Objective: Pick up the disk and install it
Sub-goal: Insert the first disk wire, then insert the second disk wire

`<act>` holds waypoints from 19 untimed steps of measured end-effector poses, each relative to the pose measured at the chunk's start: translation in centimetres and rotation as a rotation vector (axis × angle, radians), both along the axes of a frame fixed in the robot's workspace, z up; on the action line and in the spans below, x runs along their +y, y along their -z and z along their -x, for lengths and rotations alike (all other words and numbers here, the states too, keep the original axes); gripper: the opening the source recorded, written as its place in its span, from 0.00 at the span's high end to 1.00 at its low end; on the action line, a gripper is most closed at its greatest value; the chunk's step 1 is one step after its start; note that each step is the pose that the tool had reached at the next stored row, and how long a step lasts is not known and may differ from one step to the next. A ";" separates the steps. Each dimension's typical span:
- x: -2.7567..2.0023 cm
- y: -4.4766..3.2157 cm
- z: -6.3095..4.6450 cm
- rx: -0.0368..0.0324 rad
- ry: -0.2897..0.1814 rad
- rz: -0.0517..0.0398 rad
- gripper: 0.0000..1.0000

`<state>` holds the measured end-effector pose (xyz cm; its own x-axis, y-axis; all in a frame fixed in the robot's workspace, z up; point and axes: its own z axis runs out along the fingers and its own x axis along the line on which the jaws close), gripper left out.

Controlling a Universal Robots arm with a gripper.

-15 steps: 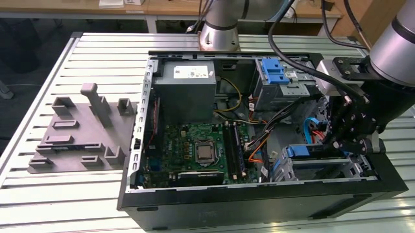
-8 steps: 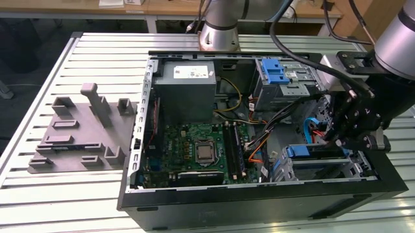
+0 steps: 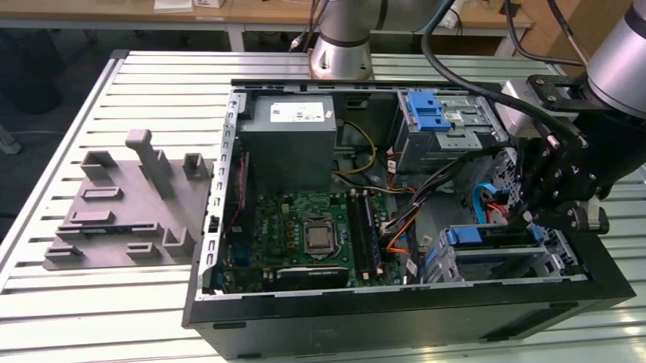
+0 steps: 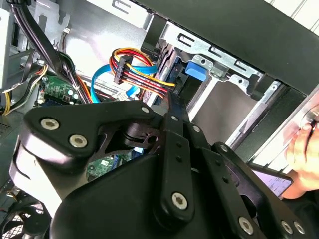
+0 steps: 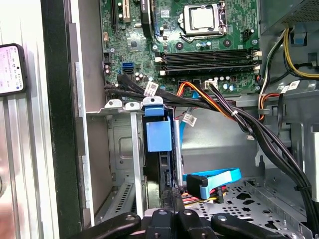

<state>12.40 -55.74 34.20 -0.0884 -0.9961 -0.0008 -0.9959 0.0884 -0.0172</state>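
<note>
the gripper (image 3: 530,215) is low inside the case (image 3: 404,314), over the drive cage (image 3: 504,253). its fingertips are pressed together at the edge of the disk (image 5: 159,135), which stands in the cage slot with its blue rail up. if they truly grip it, i cannot tell.

the risk, i think: the cables (image 5: 224,107) and the blue sata lead (image 5: 212,178) lie just beside the slot and may catch, or the disk may jam if it is tilted.

the first wrist view shows the slot and the motherboard (image 5: 189,45); the second wrist view shows a hand (image 4: 303,149) with a phone (image 4: 271,180) outside the case.
</note>
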 end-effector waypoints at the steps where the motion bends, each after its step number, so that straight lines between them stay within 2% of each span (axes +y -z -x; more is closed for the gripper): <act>1: 0.00 0.00 0.0 0.0000 0.000 0.0000 0.89; 15: 0.00 0.00 0.0 0.0000 0.000 -0.0002 0.89; 19: 0.00 -0.02 0.4 0.0000 0.000 0.0000 0.89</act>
<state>12.00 -55.74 34.22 -0.0885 -0.9961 -0.0008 -0.9959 0.0885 -0.0172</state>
